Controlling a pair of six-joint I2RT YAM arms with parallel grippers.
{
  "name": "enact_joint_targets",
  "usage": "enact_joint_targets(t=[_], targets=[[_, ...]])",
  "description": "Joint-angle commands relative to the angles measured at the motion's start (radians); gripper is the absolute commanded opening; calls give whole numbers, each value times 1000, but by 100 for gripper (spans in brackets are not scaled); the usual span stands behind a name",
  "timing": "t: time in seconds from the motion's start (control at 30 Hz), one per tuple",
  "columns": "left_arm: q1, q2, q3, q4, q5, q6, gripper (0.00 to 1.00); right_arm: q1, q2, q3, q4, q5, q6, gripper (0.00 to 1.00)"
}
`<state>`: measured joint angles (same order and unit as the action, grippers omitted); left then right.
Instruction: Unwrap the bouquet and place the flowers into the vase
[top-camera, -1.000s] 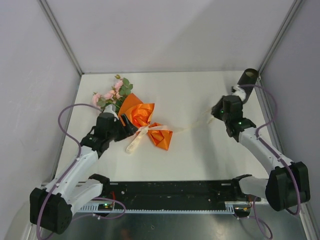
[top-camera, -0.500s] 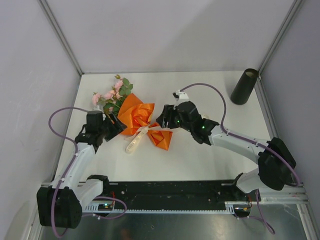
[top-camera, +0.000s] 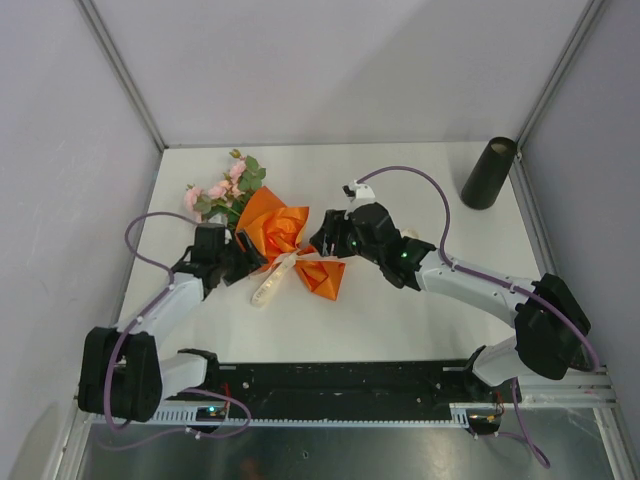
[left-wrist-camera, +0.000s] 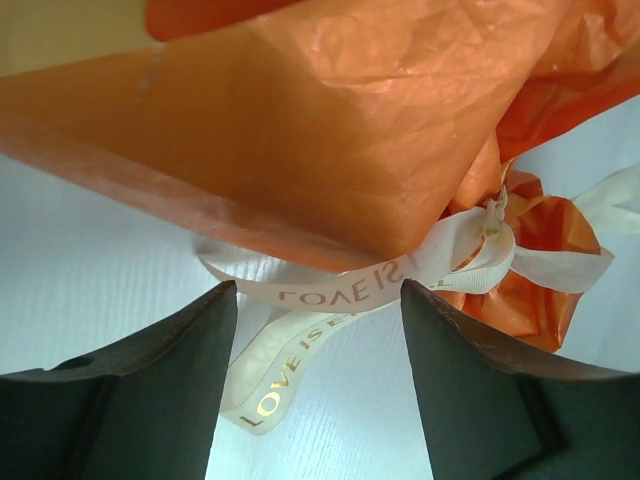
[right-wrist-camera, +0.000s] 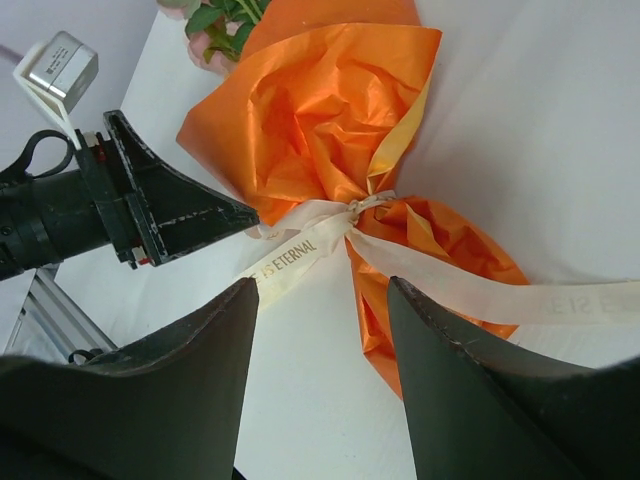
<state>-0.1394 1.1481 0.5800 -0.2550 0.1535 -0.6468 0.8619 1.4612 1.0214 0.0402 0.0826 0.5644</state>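
The left pincer (left-wrist-camera: 318, 300) stands wide and grips nothing. Its dark fingers sit either side of a loop of the cream ribbon (left-wrist-camera: 345, 290), just under the orange paper (left-wrist-camera: 330, 130), a placing that looks meant to pin the wrap or catch a ribbon tail. The right pincer (right-wrist-camera: 320, 290) is also spread and empty. It hovers over the knot (right-wrist-camera: 360, 208) from the opposite side, which would suit tugging the bow loose while the other arm steadies the bundle. Between them the bouquet (top-camera: 275, 235) lies flat and tied, left of centre. The flowers (top-camera: 225, 190) point toward the far left corner and the paper's lower flare points toward the near edge, so the unwrapping is not yet done. The vase (top-camera: 488, 173) stands upright at the far right, well apart from both arms, leaving room to work. The surface (top-camera: 400, 200) is plain white, enclosed by pale grey walls (top-camera: 330, 70) with metal corner rails, and a black mounting rail (top-camera: 340, 378) runs along the near edge.
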Motion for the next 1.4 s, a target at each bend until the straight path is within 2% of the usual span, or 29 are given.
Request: enact_joint_targets(t=[0.0,0.23,0.47,0.67,0.73,0.8,0.87,0.97,1.1,1.27,1.3,1.37], targets=[[-54,33,-12,124,-2,31,72,5,-24,42,-12,27,-30,60],[-133,78,-19,187,-3,57,70,1,-61,23,-33,42,-49,60],[-182,116,-20,185,-31,68,62,-6,-97,-11,-34,52,-48,59],[-191,109,-3,170,-37,68,36,-6,-106,-18,-34,54,-46,57],[-192,89,0,161,-41,68,25,-6,-101,-18,-31,54,-44,57],[-193,69,1,152,-48,65,10,-4,-96,-19,-27,51,-41,57],[-192,50,2,141,-56,62,3,-2,-91,-19,-21,46,-37,56],[-192,32,10,120,-63,61,0,2,-85,-18,-16,44,-32,56],[-193,30,31,84,-63,68,11,6,-79,-18,-9,45,-27,56],[-192,38,51,52,-55,78,14,9,-70,-19,2,37,-20,56],[-192,38,51,50,-54,78,14,8,-68,-18,3,36,-18,56],[-193,36,51,45,-54,81,4,9,-66,-18,4,35,-17,56]])
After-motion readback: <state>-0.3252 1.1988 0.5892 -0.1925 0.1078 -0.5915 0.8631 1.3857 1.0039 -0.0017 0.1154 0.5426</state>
